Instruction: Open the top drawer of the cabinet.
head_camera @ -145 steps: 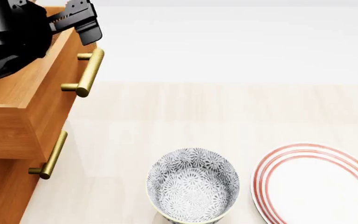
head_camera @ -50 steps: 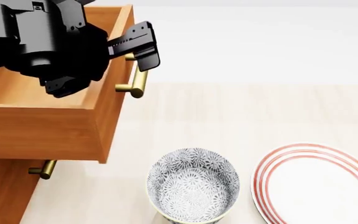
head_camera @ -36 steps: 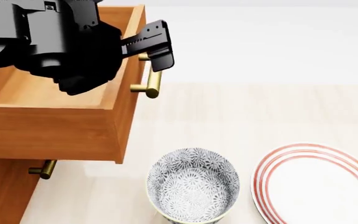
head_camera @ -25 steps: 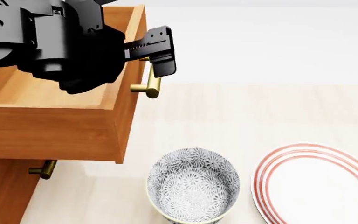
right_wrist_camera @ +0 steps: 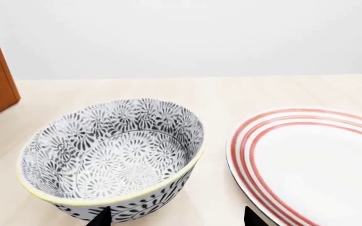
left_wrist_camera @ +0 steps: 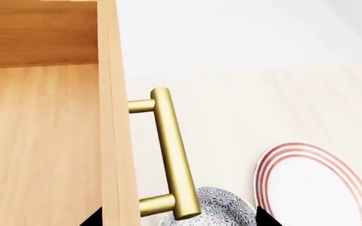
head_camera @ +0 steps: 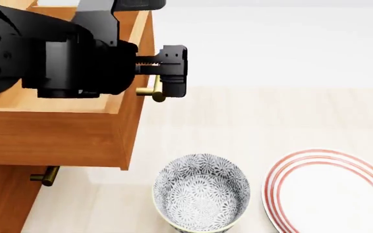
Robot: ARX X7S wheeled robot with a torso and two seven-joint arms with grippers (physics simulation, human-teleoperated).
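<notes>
The top drawer [head_camera: 63, 128] stands pulled out at the far left, its brass handle [left_wrist_camera: 171, 155] running near-to-far. My left claw [head_camera: 167, 77] hangs just above that bar, fingers spread and holding nothing. I can't tell my right claw's state; it sits by the bowl [right_wrist_camera: 115, 157].

My head camera looks steeply down from high up, over the pulled-out top drawer [head_camera: 57, 131] and the pale surface [head_camera: 271, 116]. My left wrist camera sits close above that drawer's front edge, looking down along the brass handle [left_wrist_camera: 171, 155] toward the surface. My right wrist camera sits low and near, facing level across the surface. All three share the patterned bowl [head_camera: 201, 191] and the red-ringed plate [head_camera: 332, 191].
</notes>
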